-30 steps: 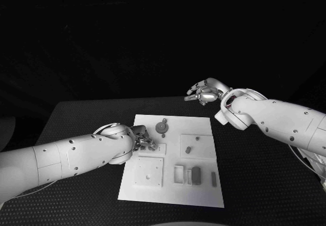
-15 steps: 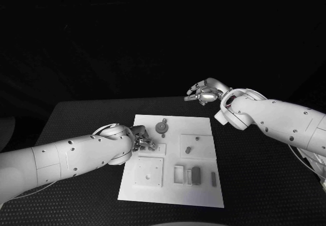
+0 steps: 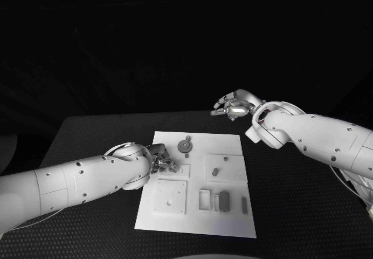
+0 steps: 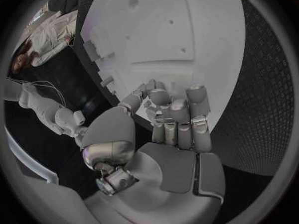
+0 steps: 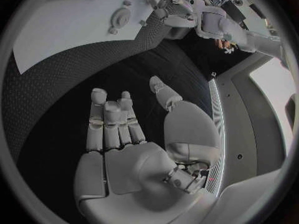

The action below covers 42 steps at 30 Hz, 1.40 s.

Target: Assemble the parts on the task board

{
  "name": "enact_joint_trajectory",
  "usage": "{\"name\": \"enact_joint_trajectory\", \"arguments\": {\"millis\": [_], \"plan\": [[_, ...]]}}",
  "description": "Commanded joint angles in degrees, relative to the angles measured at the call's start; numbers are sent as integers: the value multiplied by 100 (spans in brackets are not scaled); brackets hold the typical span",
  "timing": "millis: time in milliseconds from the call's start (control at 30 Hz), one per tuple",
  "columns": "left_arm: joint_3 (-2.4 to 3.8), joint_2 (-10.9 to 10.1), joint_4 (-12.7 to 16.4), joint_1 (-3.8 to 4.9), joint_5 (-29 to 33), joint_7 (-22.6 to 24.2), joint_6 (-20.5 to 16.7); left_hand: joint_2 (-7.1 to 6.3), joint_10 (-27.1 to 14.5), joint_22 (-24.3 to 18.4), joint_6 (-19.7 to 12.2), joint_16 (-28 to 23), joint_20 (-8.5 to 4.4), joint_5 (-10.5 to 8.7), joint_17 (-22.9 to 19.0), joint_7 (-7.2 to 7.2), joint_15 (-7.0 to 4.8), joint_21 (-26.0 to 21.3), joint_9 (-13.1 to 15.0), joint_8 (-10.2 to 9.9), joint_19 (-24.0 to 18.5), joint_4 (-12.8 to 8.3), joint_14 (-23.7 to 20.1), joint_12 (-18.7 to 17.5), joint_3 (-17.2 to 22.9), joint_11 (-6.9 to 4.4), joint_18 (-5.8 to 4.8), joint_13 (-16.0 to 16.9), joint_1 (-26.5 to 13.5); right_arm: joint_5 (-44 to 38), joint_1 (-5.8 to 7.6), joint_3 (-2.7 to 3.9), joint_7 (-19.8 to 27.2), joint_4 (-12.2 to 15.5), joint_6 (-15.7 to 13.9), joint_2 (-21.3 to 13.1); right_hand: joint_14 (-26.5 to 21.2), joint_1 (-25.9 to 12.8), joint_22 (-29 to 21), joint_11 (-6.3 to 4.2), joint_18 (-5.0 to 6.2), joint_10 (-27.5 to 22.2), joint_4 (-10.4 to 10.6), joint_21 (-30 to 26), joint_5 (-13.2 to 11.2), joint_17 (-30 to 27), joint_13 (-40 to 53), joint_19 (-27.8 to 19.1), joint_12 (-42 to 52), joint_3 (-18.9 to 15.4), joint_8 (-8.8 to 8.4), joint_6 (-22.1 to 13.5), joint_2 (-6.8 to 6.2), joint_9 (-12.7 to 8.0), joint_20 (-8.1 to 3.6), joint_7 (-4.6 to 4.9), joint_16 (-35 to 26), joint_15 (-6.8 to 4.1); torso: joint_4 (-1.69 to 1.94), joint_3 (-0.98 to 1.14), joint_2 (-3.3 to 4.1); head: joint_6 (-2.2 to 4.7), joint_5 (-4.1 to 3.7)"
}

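- Left hand (image 3: pixel 161 162) of ours sits low over the task board (image 3: pixel 233 216), at its left edge. Its fingers (image 4: pixel 177 115) are curled tightly together. We cannot tell whether a small part is caught in them, since the fingertips hide whatever is beneath.
- Right hand (image 3: pixel 235 106) hangs in the air beyond the far edge of the board, well apart from every part. Its fingers (image 5: pixel 109 119) are apart and it holds nothing.
- Just beside the left hand stands a round part (image 3: pixel 184 144) near the far end of the board. To the right of that lies a raised square plate with a small peg (image 3: pixel 214 172) on it.
- Nearer to us lie a square block (image 3: pixel 170 196) with a hole, an open rectangular frame (image 3: pixel 205 200), a dark bar (image 3: pixel 225 200) touching it, and a thin strip (image 3: pixel 244 203).
- We judge these parts light, stiff and smooth, likely to slide on the white board or tip if nudged. We would pinch each by its opposite side faces, and take the peg by its upper end.
- Nothing stands between the right hand and the board. We judge the left arm's bulk over the board's left side to be the main obstruction, and parts close together, like frame and bar, may be knocked.
- Black worktop (image 3: pixel 93 135) surrounds the board.
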Motion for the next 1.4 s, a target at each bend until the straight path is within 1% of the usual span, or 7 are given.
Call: {"name": "enact_joint_trajectory", "arguments": {"millis": [33,133,533,867,1033,1233,1400], "plan": [[0,3,13,-2,-23,79,-106,479,25,110,179,20,-1,-130,-14,139,-24,33,11,8,9,-123,0,36,85,0,174,-10,423,-4,-1,3,24,9,62,-2,-49,-60,56,-11,65,-45,25,-30,18,-9,-7,6,24,2,-15,4,13,-7,25,54,35,7,0,3,2,-2,2],[0,-3,11,-2,-23,77,-103,480,24,109,179,20,-1,-163,-18,140,-25,32,10,5,8,-124,-1,35,93,0,174,-12,429,-4,-1,3,23,11,67,-3,-49,-61,56,-11,65,-45,25,-30,18,-9,-7,5,25,2,-15,4,12,-7,24,54,35,7,0,3,2,-7,5],[1,5,-7,-2,-22,75,-97,474,23,109,179,21,-2,-197,-23,140,-25,32,10,2,8,-124,-2,35,97,0,174,-14,431,-4,-1,3,22,11,64,-4,-50,-65,57,-10,65,-46,29,-31,18,-10,-9,4,27,2,-15,3,9,-8,24,54,36,7,-7,6,1,-12,8],[-1,12,-9,-7,-20,58,-80,445,22,107,177,21,-1,-212,-29,142,-24,30,9,-3,7,-117,-4,35,95,1,173,-15,424,-4,-1,3,18,19,72,-11,-51,-65,57,-10,65,-47,30,-31,18,-11,-10,3,28,3,-15,2,7,-8,23,54,37,7,-4,10,0,-17,8],[-1,38,-10,-14,-26,46,-102,432,22,106,177,21,-1,-215,-31,142,-24,29,8,-5,7,-113,-5,36,94,2,173,-16,419,-4,-1,3,15,20,74,-10,-52,-66,58,-10,65,-47,31,-31,18,-12,-11,2,29,3,-15,1,7,-8,23,54,38,7,-6,8,-2,-18,7],[-1,60,-27,-28,-111,37,-46,400,21,105,176,21,-2,-218,-36,143,-23,26,8,-8,7,-107,-6,37,93,2,174,-16,417,-5,-1,3,14,17,75,-11,-52,-67,58,-10,65,-48,33,-32,18,-13,-12,2,30,3,-15,1,6,-8,23,55,38,7,-14,7,3,-22,5],[-1,59,-37,-34,-117,18,-131,344,18,102,174,20,-3,-217,-42,144,-22,22,7,-13,7,-89,-10,36,93,4,175,-18,409,-5,-1,3,12,19,75,-16,-53,-68,58,-10,65,-48,34,-32,18,-13,-13,1,30,4,-15,1,5,-8,23,55,38,7,-9,9,0,-26,0]]}}
